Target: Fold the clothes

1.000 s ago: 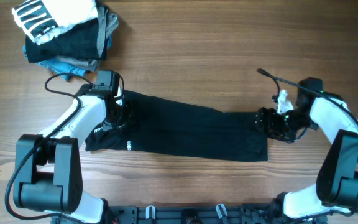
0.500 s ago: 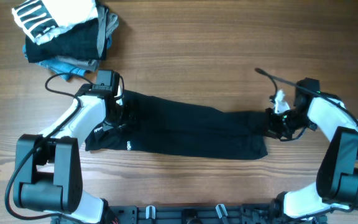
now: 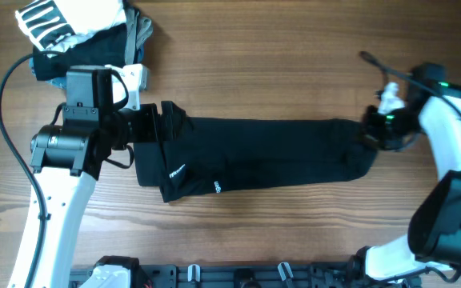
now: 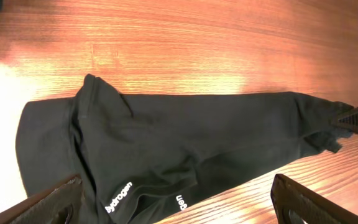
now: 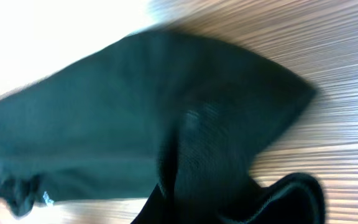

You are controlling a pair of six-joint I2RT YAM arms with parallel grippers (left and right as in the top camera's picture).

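Observation:
The black T-shirt (image 3: 262, 156) lies across the table as a long folded band with small white print (image 3: 174, 170) near its left end. My left gripper (image 3: 169, 124) hovers over that left end, jaws wide open and empty. In the left wrist view the shirt (image 4: 185, 130) lies spread below the open gripper (image 4: 176, 186), and the print (image 4: 118, 196) shows between the fingers. My right gripper (image 3: 372, 128) is shut on the shirt's right end. In the right wrist view bunched black fabric (image 5: 104, 118) hides the pinching gripper (image 5: 185, 205).
A pile of folded garments (image 3: 78, 36), white with black stripes over grey and blue, sits at the back left corner. The left arm's black cable (image 3: 6, 104) loops beside it. Bare wooden table (image 3: 278, 64) lies behind and in front of the shirt.
The right gripper shut on the shirt's right end and pulled it to the right, straightening the band. The left gripper opened, let go of the left end and rose.

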